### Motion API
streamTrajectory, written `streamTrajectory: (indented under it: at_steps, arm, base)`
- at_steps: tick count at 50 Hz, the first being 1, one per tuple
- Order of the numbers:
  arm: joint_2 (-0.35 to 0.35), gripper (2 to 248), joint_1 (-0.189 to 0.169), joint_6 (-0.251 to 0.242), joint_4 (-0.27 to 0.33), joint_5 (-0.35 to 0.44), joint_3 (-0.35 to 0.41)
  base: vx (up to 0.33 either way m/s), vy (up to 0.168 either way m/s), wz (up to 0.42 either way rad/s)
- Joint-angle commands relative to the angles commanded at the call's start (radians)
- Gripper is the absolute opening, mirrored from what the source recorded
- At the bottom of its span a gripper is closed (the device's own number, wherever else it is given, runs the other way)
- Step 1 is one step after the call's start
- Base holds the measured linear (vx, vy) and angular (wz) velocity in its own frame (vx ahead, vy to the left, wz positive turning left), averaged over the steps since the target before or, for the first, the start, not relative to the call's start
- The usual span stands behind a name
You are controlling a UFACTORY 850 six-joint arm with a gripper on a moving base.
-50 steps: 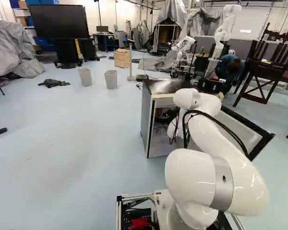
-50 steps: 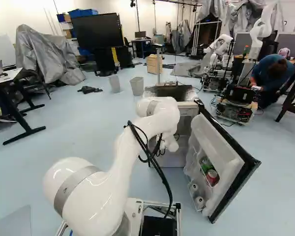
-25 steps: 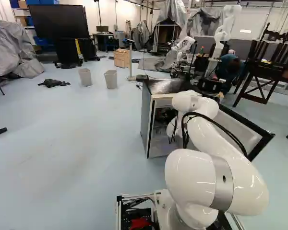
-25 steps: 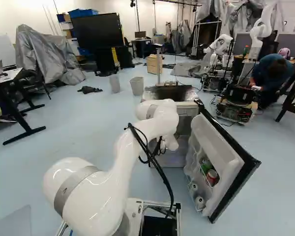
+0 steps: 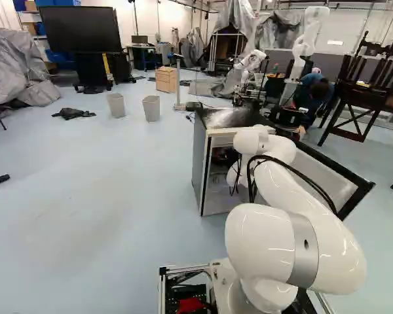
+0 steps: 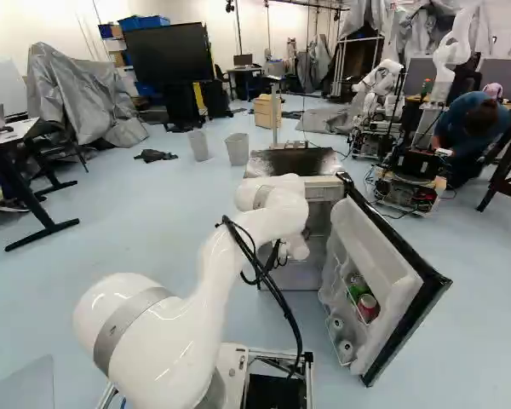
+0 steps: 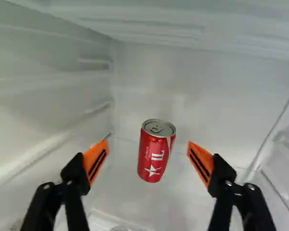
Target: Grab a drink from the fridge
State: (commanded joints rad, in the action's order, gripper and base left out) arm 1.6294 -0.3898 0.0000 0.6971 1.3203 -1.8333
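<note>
While the hand (image 7: 147, 143) stands spread, red can (image 7: 153, 156) ahead, touching neither finger

Left base view: behind and left of the arm (image 5: 301, 242), facing ahead, slightly down, onto the outer side wall of the fridge (image 5: 199, 157). Right base view: behind and right of the arm, like heading, onto the inner face of the door (image 6: 375, 256). Common to both: arm, fridge, door. Wrist view: close, inside the fridge, along the gripper (image 7: 146, 154), toward a rear corner.
</note>
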Motion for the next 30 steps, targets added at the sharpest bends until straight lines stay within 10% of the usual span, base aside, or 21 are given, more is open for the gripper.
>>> streamTrajectory:
  at_steps: [5, 6, 10, 11, 15, 16, 30]
  arm:
    - [0.0, 209, 0.0, 0.0, 0.0, 0.0, 0.0]
    - [0.0, 171, 0.0, 0.0, 0.0, 0.0, 0.0]
    - [0.0, 171, 0.0, 0.0, 0.0, 0.0, 0.0]
    - [0.0, 133, 0.0, 0.0, 0.0, 0.0, 0.0]
    - [0.0, 133, 0.0, 0.0, 0.0, 0.0, 0.0]
    - [0.0, 98, 0.0, 0.0, 0.0, 0.0, 0.0]
    - [0.0, 83, 0.0, 0.0, 0.0, 0.0, 0.0]
  base:
    - [0.0, 0.0, 0.0]
    - [0.0, 0.0, 0.0]
    - [0.0, 0.0, 0.0]
    - [0.0, 0.0, 0.0]
    - [0.0, 0.0, 0.0]
    - [0.0, 0.0, 0.0]
    - [0.0, 0.0, 0.0]
